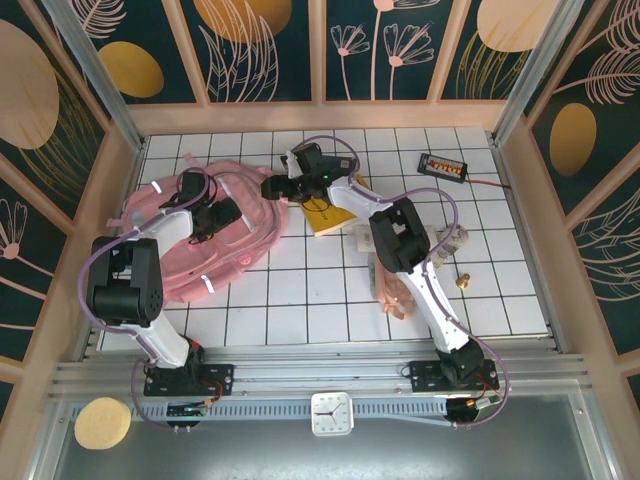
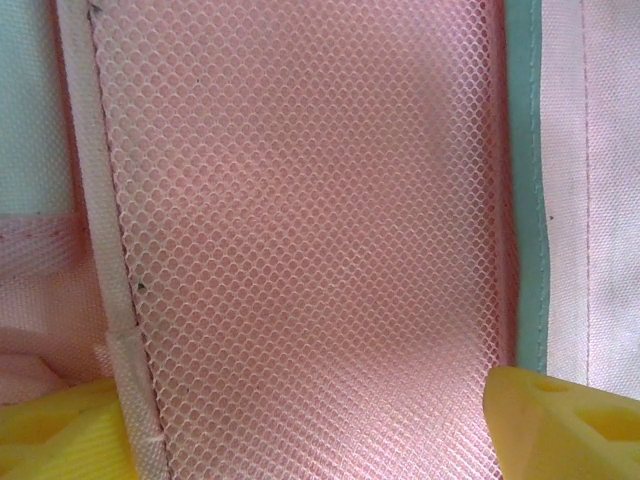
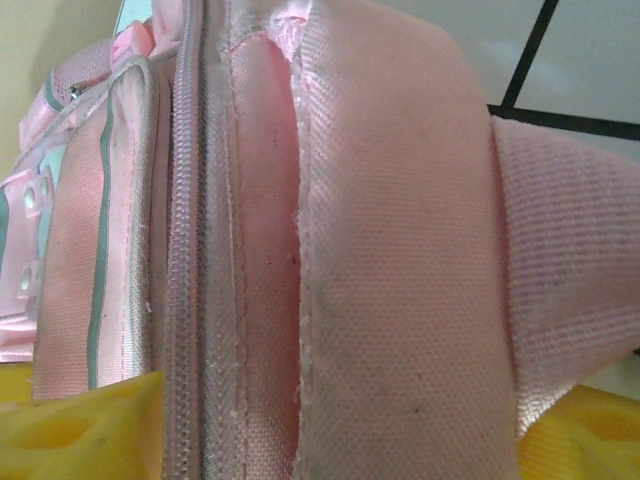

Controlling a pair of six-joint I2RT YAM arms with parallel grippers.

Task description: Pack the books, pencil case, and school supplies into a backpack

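Observation:
The pink backpack lies on the left half of the table. My left gripper rests on its middle, jaws open, the yellow fingertips wide apart over a pink mesh panel. My right gripper is at the backpack's upper right edge, open, with the zip seam and a padded fold filling the space between its fingertips. A yellow book lies under the right arm. The pale-pink pencil case lies partly under that arm. The clear supplies packet lies right of it.
A small black device with a cable sits at the back right. A small brass piece lies on the tiles at right. Wooden walls close in the table on three sides.

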